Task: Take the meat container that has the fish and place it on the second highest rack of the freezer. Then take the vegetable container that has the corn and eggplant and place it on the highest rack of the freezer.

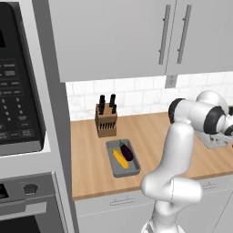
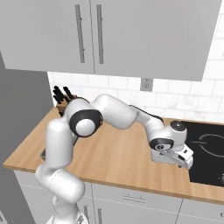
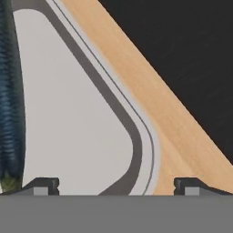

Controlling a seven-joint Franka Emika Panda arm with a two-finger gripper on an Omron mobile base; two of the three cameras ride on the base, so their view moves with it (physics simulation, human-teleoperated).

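Pincer spread open low over a grey tray's rim at lower centre of the hand view, fish seen at left edge, corn and eggplant trayed mid-frame on worktop.

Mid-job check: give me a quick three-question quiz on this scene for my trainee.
1. True or false: the corn and the eggplant lie in the same vegetable container.
2. What stands behind that container, near the wall? A knife block; B kettle; C toaster.
3. Fill in: the gripper hangs with its jaws ___ over the meat container that holds the fish.
Key: 1 true; 2 A; 3 open.
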